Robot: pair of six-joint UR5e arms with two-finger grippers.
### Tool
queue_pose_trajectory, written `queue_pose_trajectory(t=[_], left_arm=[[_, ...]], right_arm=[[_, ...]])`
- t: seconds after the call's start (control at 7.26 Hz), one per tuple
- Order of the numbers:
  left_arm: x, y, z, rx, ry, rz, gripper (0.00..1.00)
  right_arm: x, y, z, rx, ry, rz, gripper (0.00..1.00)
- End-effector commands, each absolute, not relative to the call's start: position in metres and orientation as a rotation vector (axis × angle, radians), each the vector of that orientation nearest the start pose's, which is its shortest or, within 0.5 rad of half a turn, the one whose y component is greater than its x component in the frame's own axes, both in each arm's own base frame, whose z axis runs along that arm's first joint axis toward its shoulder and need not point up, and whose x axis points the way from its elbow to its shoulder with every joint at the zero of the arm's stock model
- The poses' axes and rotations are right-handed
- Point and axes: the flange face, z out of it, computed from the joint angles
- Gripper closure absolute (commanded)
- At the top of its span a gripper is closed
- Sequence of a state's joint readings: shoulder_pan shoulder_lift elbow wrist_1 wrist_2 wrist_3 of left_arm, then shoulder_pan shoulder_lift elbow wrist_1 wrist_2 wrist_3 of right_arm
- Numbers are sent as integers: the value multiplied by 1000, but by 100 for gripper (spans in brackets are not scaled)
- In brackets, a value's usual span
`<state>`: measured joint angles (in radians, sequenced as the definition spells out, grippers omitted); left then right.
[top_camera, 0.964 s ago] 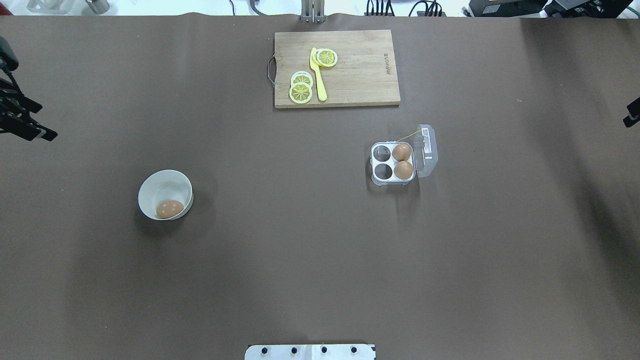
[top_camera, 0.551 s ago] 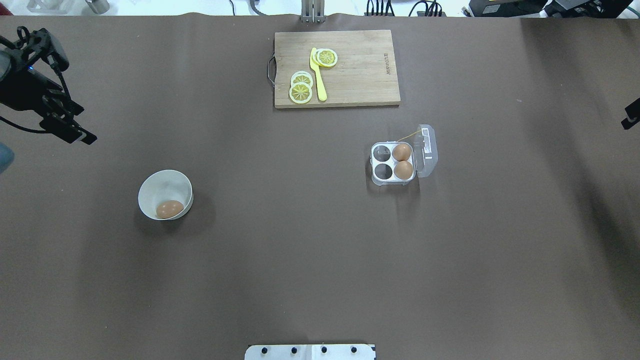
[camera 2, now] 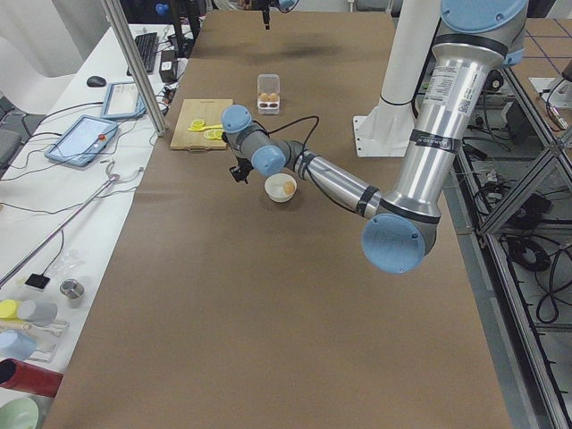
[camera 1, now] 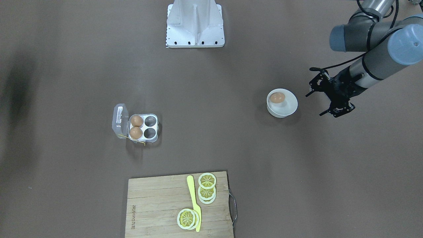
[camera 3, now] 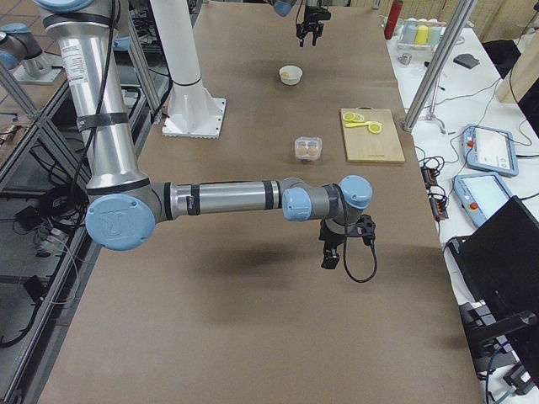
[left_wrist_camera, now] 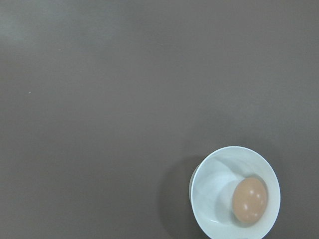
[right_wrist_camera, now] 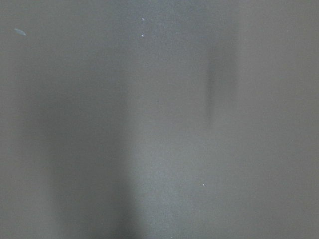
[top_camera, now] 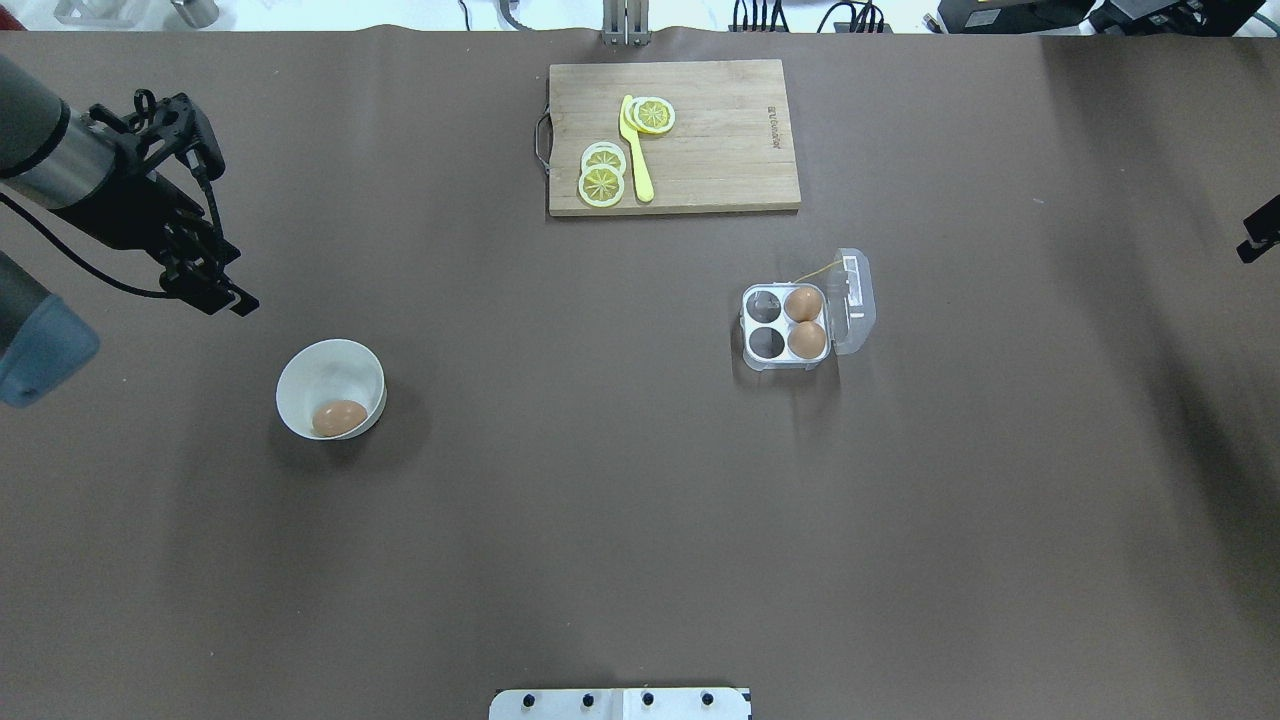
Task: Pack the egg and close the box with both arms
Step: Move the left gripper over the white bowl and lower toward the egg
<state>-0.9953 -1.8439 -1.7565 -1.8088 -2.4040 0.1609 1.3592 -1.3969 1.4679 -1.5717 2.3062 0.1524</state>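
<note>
A brown egg [top_camera: 339, 418] lies in a round white bowl [top_camera: 318, 372] at the left of the table; it also shows in the front view [camera 1: 277, 97] and the left wrist view [left_wrist_camera: 249, 199]. The clear box [top_camera: 786, 362] stands right of centre with its lid [top_camera: 856, 300] swung open to the right. Two eggs [top_camera: 804, 304] fill its right cups; the left cups are empty. My left gripper [top_camera: 222, 225] is open and empty above the table, behind and left of the bowl. My right gripper [top_camera: 1258, 235] shows only as a black tip at the right edge; I cannot tell its state.
A wooden cutting board [top_camera: 720, 140] with lemon slices [top_camera: 603, 175] and a yellow knife [top_camera: 636, 150] lies at the far middle. The white stand [top_camera: 620, 703] is at the near edge. The brown mat [top_camera: 600, 500] covers the table.
My left arm has swung in from the left edge, rightward toward the bowl, and its open gripper is now fully in view. The egg, bowl and box have not moved.
</note>
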Motion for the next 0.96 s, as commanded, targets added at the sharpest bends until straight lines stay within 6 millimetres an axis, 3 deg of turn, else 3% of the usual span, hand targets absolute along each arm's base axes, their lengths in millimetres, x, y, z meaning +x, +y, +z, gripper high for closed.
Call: queue_pose_trajectory(t=[0.0,0.41,0.83], left_arm=[[299,-506,382,495,933,1006,20],[341,-483,384,473,904,1068,19],[365,-473,392,449,877,1097,18]], right_arm=[[-56,-571,620,-69,-736,-84,0],[-55,-570,622,-73,-735,-82,0],[-55,-568,626,-77,-734,-81,0]])
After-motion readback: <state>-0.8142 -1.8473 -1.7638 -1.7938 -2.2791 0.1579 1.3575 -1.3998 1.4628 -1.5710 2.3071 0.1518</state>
